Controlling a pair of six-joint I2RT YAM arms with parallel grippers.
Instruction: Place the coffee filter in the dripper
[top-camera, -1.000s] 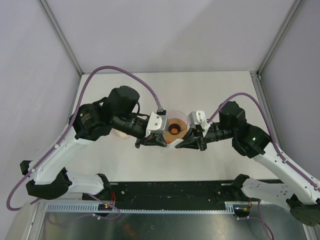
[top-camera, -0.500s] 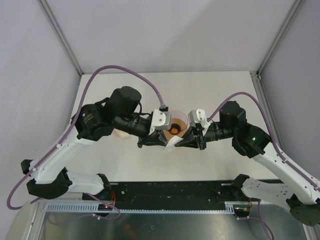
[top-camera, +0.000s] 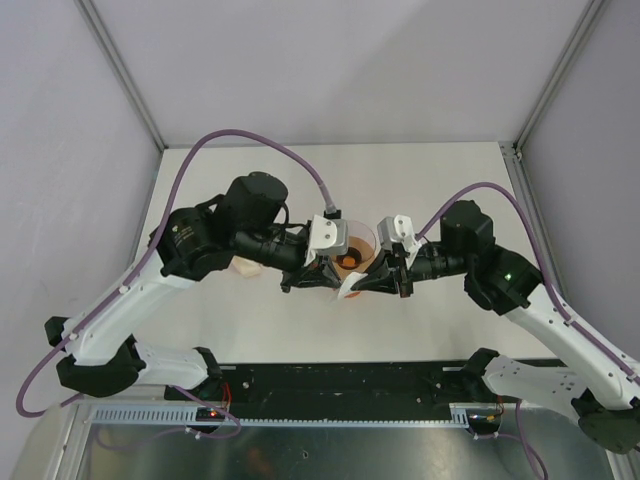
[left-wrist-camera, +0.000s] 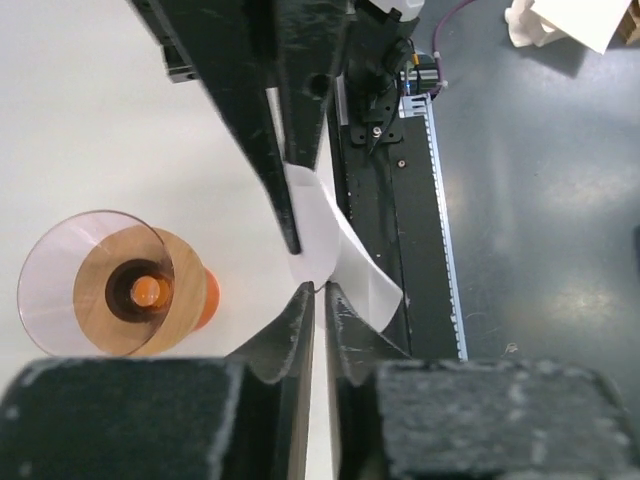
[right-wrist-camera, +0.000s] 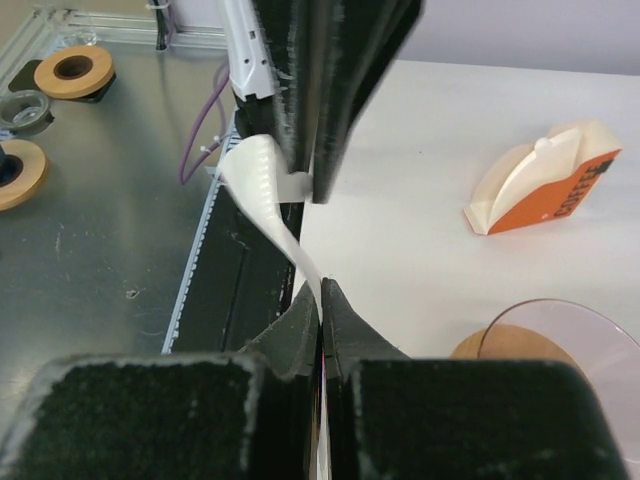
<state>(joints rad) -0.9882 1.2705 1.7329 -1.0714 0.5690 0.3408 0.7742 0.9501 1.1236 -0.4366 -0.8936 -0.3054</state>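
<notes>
The coffee filter (top-camera: 350, 290), a thin white paper piece, hangs between my two grippers just in front of the dripper (top-camera: 352, 252). My left gripper (top-camera: 324, 281) is shut on one edge of it; in the left wrist view the paper (left-wrist-camera: 340, 250) fans out past my fingertips (left-wrist-camera: 303, 300). My right gripper (top-camera: 371, 284) is shut on the other edge; in the right wrist view the filter (right-wrist-camera: 262, 185) curls up from its tips. The pinkish-orange dripper (left-wrist-camera: 100, 283) stands upright on the table, its mouth open; its rim (right-wrist-camera: 560, 325) shows in the right wrist view.
A cream stack of folded filters in an orange holder (right-wrist-camera: 545, 190) lies on the table left of the dripper, partly hidden under the left arm in the top view (top-camera: 245, 266). A black rail (top-camera: 350, 380) runs along the near edge. Tape rolls (right-wrist-camera: 72, 72) lie on the metal surface below.
My left gripper has moved right towards the right gripper. The two grippers now meet at the filter in front of the dripper. The right arm has barely moved.
</notes>
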